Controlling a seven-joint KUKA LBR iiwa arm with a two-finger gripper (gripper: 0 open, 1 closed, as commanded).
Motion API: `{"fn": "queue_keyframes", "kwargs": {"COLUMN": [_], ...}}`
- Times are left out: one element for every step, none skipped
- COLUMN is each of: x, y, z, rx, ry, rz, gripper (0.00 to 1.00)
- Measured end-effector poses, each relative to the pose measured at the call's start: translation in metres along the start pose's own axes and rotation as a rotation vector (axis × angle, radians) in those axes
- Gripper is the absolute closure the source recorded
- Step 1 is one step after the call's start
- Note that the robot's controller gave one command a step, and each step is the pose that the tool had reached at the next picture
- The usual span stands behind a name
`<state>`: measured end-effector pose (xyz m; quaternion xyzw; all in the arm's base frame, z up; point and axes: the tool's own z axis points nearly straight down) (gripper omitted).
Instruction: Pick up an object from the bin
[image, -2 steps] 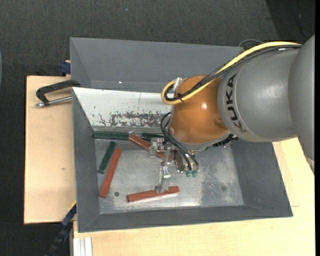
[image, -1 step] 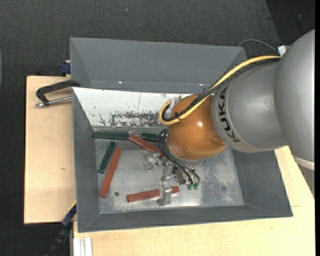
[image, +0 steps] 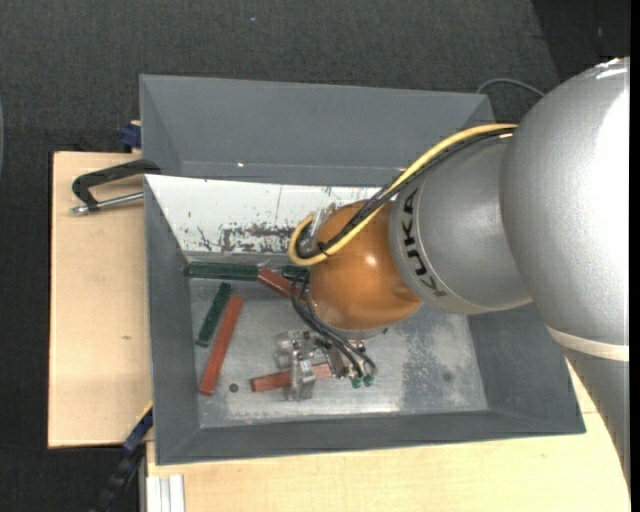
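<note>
My gripper (image: 298, 364) is low over the bin floor, in the front middle, under the arm's orange cover. A short red-brown flat piece (image: 266, 383) lies on the floor at its left side, with its right end reaching under the gripper. Whether the gripper touches the piece is hidden. To the left, a long red-brown stick (image: 222, 346) lies slanted, with a short dark green stick (image: 212, 313) beside it.
A long dark green stick (image: 226, 269) lies along the back wall, with a red-brown piece (image: 274, 280) at its right end, partly under the orange cover. A small dark speck (image: 233, 388) sits near the front left. The arm covers the bin's right side.
</note>
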<state>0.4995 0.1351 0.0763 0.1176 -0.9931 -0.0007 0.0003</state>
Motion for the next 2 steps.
{"fn": "queue_keyframes", "kwargs": {"x": [0.0, -0.022], "y": [0.0, 0.025], "z": [0.0, -0.184], "rx": [0.0, 0.0], "ry": [0.0, -0.013], "rz": [0.0, -0.008], "gripper": [1.0, 1.0]}}
